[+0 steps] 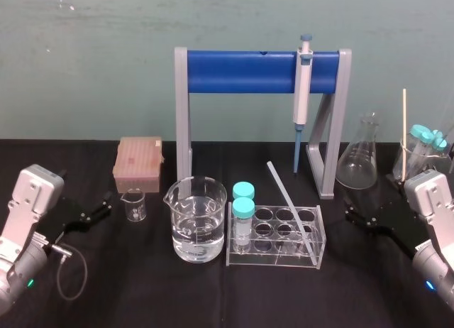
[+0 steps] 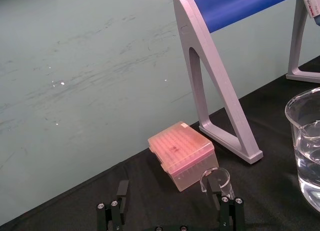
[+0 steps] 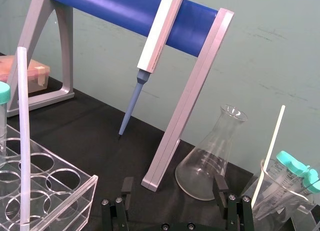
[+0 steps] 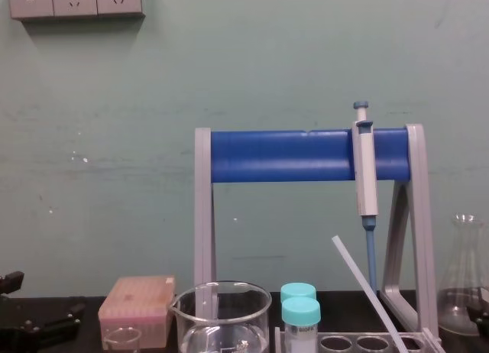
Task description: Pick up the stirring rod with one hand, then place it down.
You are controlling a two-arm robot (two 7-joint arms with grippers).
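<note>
The stirring rod [image 1: 289,204] is a thin translucent white rod that leans at a slant in the clear tube rack [image 1: 316,251] at the table's middle. It also shows in the right wrist view [image 3: 22,136] and the chest view [image 4: 367,288]. My right gripper [image 1: 351,209] rests low on the black table to the right of the rack, open and empty, well apart from the rod; its fingers [image 3: 127,187] stand wide. At the far left my left gripper [image 1: 103,207] is open too, holding nothing, close beside a small beaker [image 2: 216,178].
A large beaker of water [image 1: 198,218] and two teal-capped tubes [image 1: 243,207] stand left of the rod. Behind are a pink tip box [image 1: 138,165], a blue-barred stand [image 1: 241,71] holding a pipette [image 1: 303,94], a conical flask [image 1: 358,161] and a beaker [image 1: 425,150] with a cream stick.
</note>
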